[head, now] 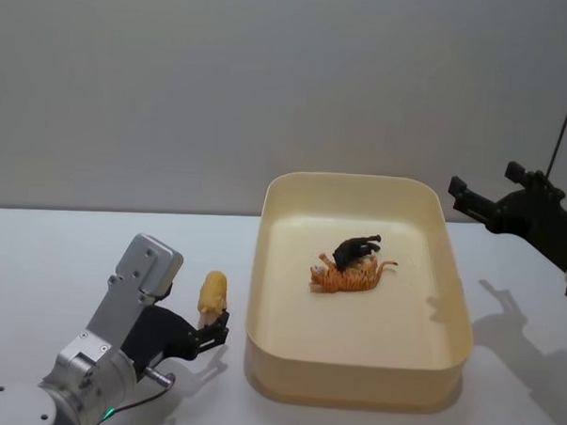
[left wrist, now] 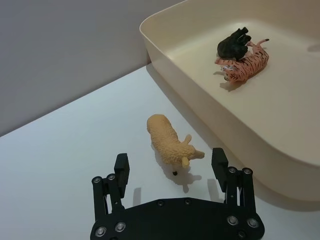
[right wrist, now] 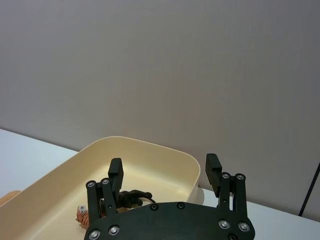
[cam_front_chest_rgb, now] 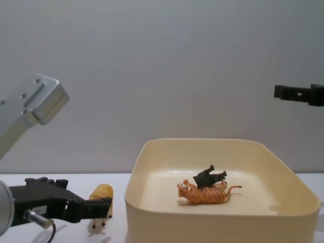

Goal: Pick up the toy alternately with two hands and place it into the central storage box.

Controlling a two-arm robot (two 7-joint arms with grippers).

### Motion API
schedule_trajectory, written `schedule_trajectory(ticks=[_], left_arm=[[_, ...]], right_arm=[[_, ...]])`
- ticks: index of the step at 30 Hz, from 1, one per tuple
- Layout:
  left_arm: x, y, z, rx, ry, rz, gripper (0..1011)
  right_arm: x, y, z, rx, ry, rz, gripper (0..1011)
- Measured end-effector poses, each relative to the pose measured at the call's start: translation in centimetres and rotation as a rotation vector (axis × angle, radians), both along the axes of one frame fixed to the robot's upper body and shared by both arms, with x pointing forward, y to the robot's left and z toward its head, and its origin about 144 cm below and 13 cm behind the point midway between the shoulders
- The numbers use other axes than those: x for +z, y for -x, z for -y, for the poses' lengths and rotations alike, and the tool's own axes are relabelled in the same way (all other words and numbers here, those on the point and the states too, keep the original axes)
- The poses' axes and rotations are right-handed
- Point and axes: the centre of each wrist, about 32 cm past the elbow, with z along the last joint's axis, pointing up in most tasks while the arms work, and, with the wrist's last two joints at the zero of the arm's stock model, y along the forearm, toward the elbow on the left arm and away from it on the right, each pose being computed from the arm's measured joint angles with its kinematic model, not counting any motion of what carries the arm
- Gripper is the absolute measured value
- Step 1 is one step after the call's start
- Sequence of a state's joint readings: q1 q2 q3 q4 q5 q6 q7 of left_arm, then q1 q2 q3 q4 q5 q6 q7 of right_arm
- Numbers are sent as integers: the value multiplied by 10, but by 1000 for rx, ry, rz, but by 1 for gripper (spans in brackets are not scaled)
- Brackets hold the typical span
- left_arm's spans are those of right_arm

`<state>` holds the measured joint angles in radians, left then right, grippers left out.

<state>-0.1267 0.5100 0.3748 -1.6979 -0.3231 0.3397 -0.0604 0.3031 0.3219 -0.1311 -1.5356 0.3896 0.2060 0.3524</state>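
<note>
A tan woolly sheep toy (head: 212, 297) stands on the white table, left of the cream-yellow storage box (head: 360, 182). My left gripper (left wrist: 170, 165) is low over the table and open, one finger on each side of the sheep (left wrist: 167, 141), which sits just ahead of the fingertips and apart from them. From the side, the left gripper (cam_front_chest_rgb: 103, 206) is level with the sheep (cam_front_chest_rgb: 102, 194). Inside the box lie an orange striped tiger (head: 351, 276) and a black animal (head: 357, 246) leaning on it. My right gripper (right wrist: 164, 168) hangs open and empty, high up to the right of the box.
The box (cam_front_chest_rgb: 217, 215) fills the middle of the table, its near-left wall close to the sheep. White tabletop lies free to the left and in front. A grey wall stands behind. A thin black cable (head: 562, 131) runs down at the far right.
</note>
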Motion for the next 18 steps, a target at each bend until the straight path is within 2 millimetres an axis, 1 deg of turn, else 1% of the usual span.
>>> schedule_trajectory(ticks=[18], left_arm=[[-9, -18, 0, -5, 29, -23, 1001]], right_arm=[[0, 0, 0, 0, 0, 0, 1001]])
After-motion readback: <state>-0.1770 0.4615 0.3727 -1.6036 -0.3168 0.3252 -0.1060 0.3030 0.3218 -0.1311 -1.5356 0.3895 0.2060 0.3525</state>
